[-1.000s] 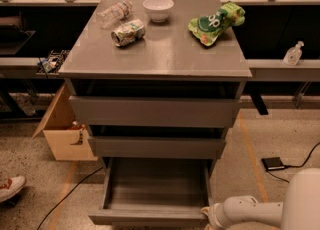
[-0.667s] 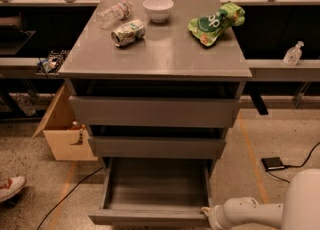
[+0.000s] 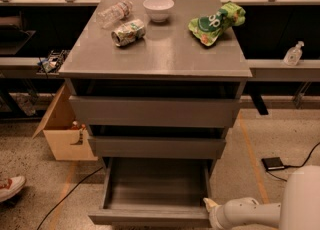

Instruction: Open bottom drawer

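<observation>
The bottom drawer (image 3: 155, 217) of the grey cabinet stands pulled out towards me, and its shallow grey tray (image 3: 156, 183) shows inside with nothing in it. Above it are the middle drawer front (image 3: 157, 147) and the widest top drawer front (image 3: 155, 112), both pushed in. My gripper (image 3: 209, 206) is at the drawer's front right corner, at the end of my white arm that comes in from the lower right. It is next to the drawer's right wall.
On the cabinet top (image 3: 160, 54) lie a plastic bottle (image 3: 114, 13), a crushed can (image 3: 128, 32), a white bowl (image 3: 158, 9) and a green chip bag (image 3: 216, 22). A cardboard box (image 3: 65, 132) stands on the floor at left. A cable and a small black device (image 3: 273, 163) lie at right.
</observation>
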`<state>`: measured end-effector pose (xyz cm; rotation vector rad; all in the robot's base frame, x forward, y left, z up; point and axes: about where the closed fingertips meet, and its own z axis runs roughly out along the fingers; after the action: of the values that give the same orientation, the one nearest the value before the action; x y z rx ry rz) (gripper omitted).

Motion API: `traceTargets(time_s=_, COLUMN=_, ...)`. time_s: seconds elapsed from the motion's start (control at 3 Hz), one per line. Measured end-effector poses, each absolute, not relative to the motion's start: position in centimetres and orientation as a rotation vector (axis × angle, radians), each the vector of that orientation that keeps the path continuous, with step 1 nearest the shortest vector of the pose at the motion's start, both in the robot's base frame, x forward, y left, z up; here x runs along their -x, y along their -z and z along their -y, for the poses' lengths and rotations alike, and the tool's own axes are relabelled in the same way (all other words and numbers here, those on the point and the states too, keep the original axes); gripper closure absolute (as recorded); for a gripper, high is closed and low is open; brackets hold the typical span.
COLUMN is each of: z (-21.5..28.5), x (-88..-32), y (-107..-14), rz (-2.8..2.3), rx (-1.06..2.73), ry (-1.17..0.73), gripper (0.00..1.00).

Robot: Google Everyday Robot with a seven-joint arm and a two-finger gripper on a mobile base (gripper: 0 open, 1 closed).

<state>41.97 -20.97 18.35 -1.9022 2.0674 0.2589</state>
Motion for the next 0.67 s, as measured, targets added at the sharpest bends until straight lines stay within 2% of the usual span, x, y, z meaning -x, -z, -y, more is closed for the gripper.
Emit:
traceTargets(time_s=0.33, z=21.5, x=-42.1, y=-19.4, rz=-2.059, rx=1.873, ry=-0.259, gripper=0.00)
traceTargets(time_s=0.67, z=24.1, x=-43.0, y=-22.5, rz=-2.047, rx=1.827, ry=-0.225, gripper=0.00)
